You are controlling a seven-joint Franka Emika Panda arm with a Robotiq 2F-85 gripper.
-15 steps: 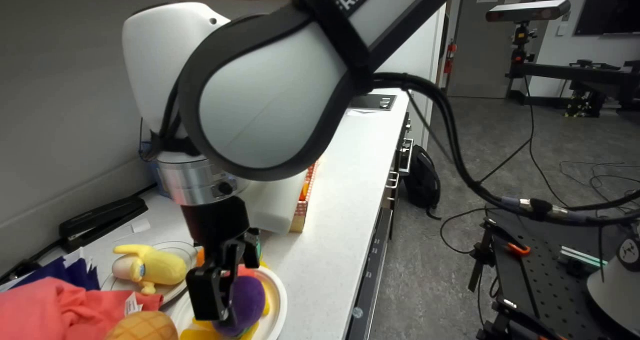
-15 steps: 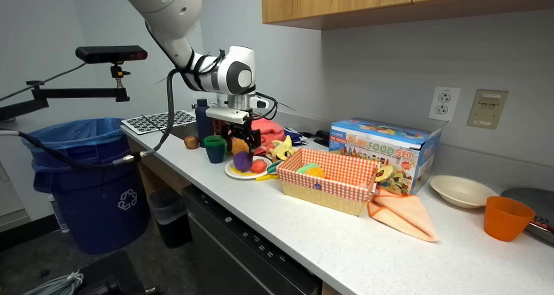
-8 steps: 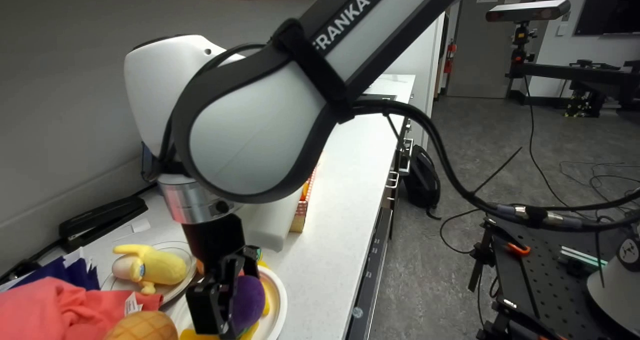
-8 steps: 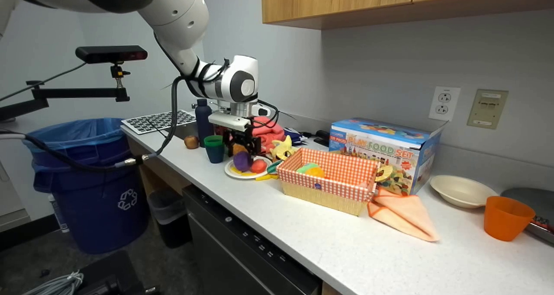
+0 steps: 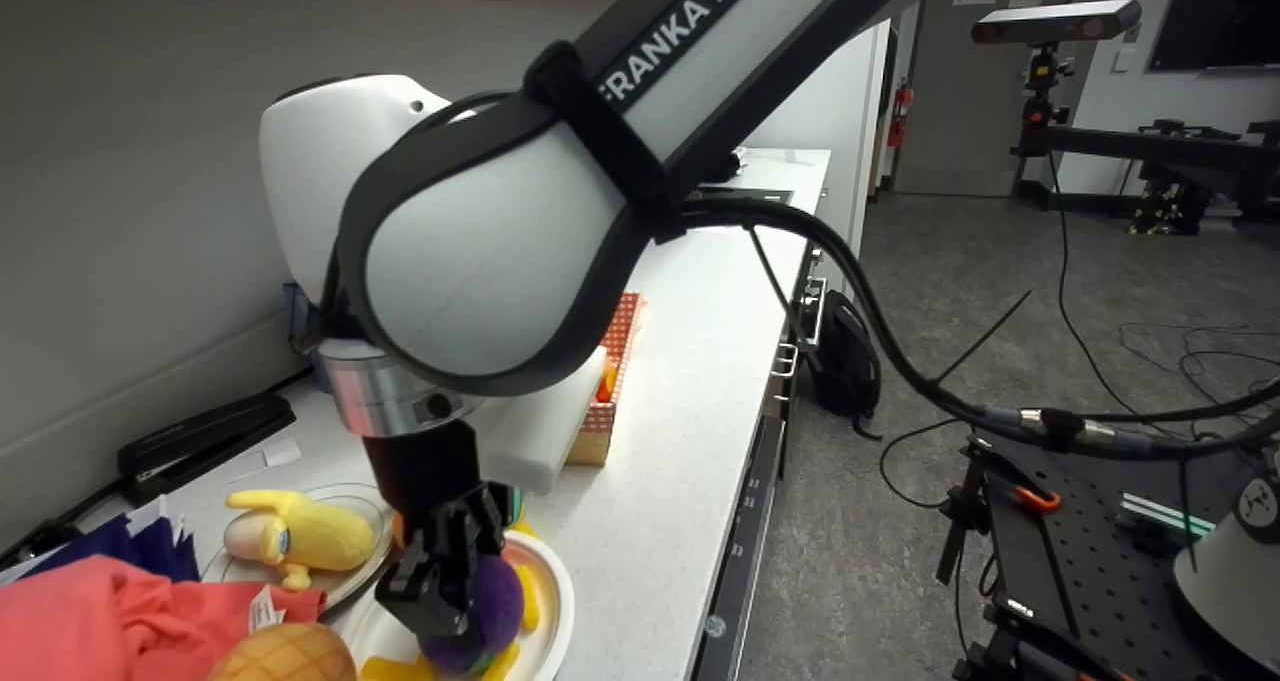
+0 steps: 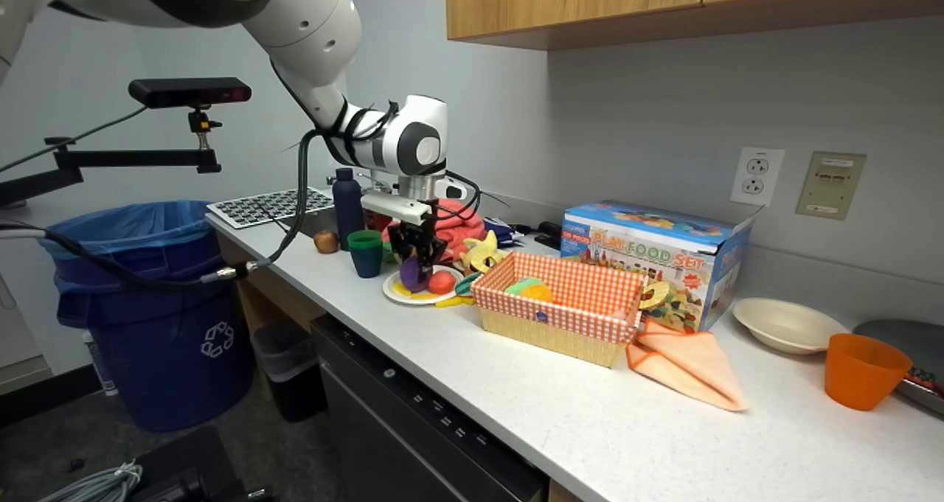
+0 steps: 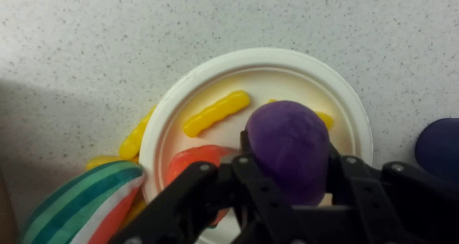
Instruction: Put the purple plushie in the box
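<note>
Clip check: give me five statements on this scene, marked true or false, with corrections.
1. The gripper is closed on the purple plushie. True.
2. The box holds a yellow-orange toy. True.
3. The purple plushie lies in the box. False: it is on or just above the white plate.
4. A red toy is on the white plate. True.
5. A navy bottle lies on its side. False: the navy bottle stands upright.

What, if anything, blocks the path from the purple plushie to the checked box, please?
Low down, the red toy, striped plush toy and the wall of the box stand between; above them, nothing visible blocks the purple plushie.
</note>
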